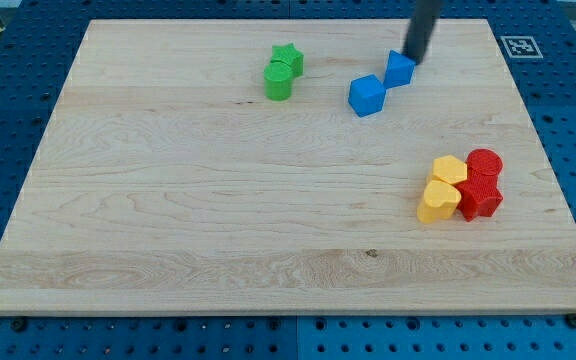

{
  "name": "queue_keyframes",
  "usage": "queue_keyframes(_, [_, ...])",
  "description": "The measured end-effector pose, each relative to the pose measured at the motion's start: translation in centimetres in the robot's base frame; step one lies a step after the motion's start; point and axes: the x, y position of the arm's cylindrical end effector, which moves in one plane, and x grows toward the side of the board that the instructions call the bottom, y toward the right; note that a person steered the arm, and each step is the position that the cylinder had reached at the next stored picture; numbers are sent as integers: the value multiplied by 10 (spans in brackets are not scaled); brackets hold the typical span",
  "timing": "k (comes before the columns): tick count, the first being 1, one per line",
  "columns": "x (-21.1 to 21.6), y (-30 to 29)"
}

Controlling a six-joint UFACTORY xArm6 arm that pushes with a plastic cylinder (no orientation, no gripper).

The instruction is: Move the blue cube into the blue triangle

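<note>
The blue cube (366, 96) sits on the wooden board (218, 200) at the upper middle-right. The blue triangle (399, 69) lies just up and right of it, touching it at a corner. My tip (414, 60) is at the triangle's upper right edge, touching or almost touching it. The rod comes down from the view's top.
A green star (288, 58) and a green cylinder (279, 81) stand together at the upper middle. At the right, two yellow blocks (440, 192) and two red blocks (482, 183) are clustered. A marker tag (519, 45) is beside the board's upper right corner.
</note>
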Motion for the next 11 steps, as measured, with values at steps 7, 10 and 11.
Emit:
queue_keyframes(7, [105,-30])
queue_keyframes(10, [109,-51])
queue_keyframes(11, [124,-31])
